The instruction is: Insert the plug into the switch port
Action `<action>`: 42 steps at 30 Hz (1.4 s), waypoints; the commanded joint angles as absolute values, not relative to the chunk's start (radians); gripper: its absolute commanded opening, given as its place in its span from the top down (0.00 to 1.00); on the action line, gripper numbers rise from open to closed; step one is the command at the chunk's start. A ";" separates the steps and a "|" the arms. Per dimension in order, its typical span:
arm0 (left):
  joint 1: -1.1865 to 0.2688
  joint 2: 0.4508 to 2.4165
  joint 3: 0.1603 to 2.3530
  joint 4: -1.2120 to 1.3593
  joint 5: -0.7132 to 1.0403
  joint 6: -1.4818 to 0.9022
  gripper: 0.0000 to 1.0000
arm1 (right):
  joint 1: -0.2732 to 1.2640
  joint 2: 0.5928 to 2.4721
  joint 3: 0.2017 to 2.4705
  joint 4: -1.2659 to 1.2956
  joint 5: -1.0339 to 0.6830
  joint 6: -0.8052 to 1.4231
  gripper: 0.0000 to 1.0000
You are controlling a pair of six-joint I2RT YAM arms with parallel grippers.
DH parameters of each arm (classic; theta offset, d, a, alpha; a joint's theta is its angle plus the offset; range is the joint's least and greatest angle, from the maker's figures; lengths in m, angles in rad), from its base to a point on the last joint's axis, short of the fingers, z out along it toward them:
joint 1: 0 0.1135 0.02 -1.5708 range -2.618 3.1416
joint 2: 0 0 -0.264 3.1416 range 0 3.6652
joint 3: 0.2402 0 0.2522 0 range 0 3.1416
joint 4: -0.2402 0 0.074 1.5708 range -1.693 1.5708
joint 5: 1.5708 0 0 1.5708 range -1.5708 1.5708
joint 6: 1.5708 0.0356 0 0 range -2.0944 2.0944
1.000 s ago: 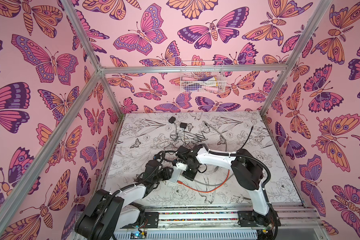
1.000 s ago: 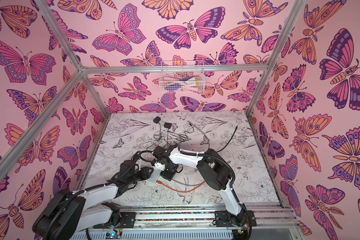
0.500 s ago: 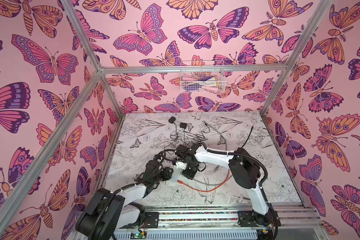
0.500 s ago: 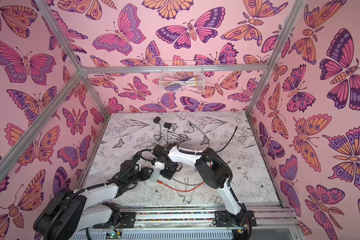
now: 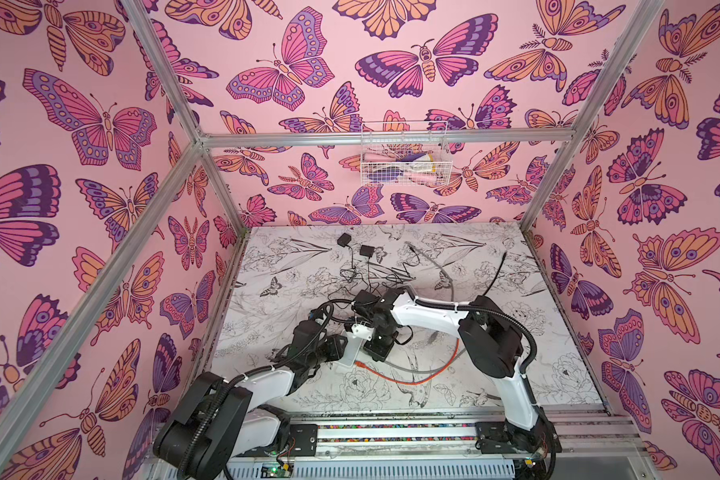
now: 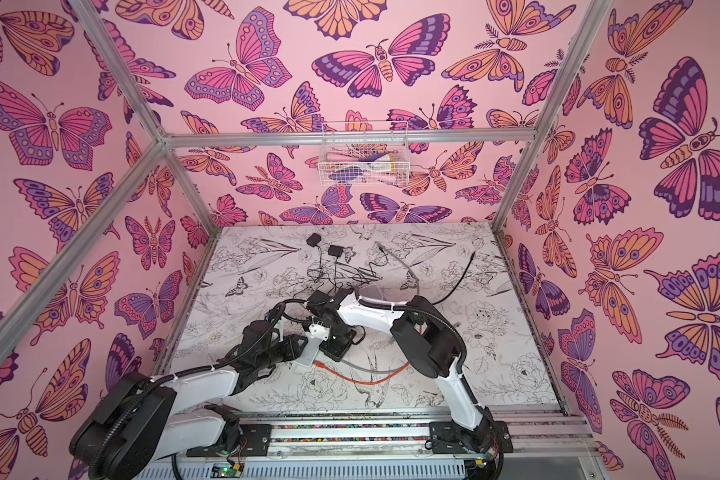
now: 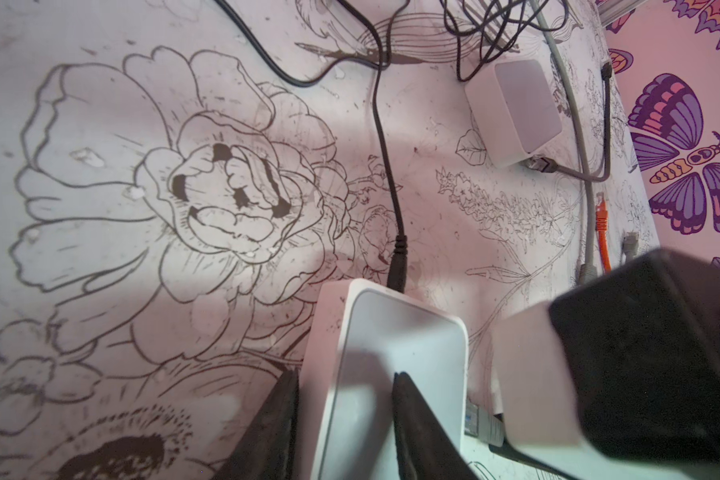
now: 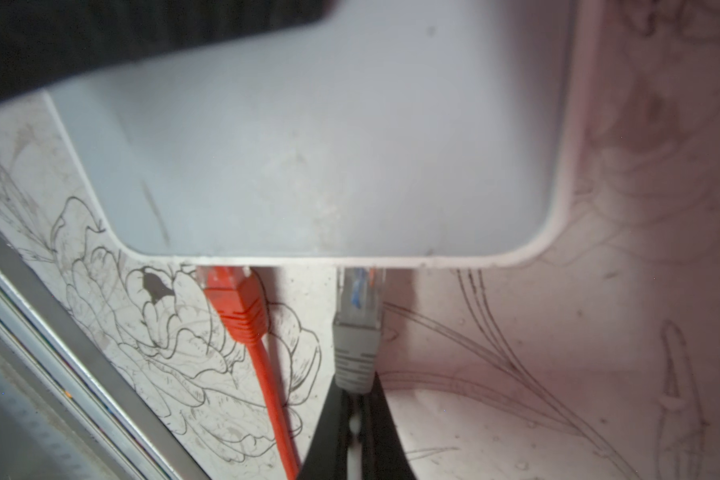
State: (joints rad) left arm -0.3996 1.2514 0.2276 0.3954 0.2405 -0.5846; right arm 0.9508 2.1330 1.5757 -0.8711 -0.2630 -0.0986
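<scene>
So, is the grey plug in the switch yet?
Partly at most: the grey plug shows more clear tip outside the switch than the orange plug. Full seating: cannot tell.

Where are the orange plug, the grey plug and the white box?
orange plug [image 8: 235, 303]: right wrist view, its orange boot.
grey plug [image 8: 356, 345]: right wrist view, its grey boot.
white box [image 8: 308, 166]: right wrist view, its flat face.

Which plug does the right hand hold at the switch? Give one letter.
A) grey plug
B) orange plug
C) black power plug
A: in the right wrist view the right hand clamps the tail of the grey plug at the edge of the switch, while the orange plug beside it is untouched.
</scene>
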 commanded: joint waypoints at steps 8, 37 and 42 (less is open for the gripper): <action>-0.436 1.300 0.227 0.385 0.319 -0.559 0.62 | 0.944 2.104 1.579 -0.762 -0.214 -0.112 1.00; -0.467 1.373 0.255 0.372 0.451 -0.477 0.62 | 0.913 2.065 1.579 -0.648 -0.214 -0.379 1.00; -0.471 1.365 0.256 0.369 0.459 -0.479 0.62 | 0.913 2.063 1.573 -0.626 -0.247 -0.361 1.00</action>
State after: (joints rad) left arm -0.4286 1.3460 0.2676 0.4561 0.2977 -0.4980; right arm 0.9112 2.1098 1.5536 -0.8562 -0.1772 -0.3420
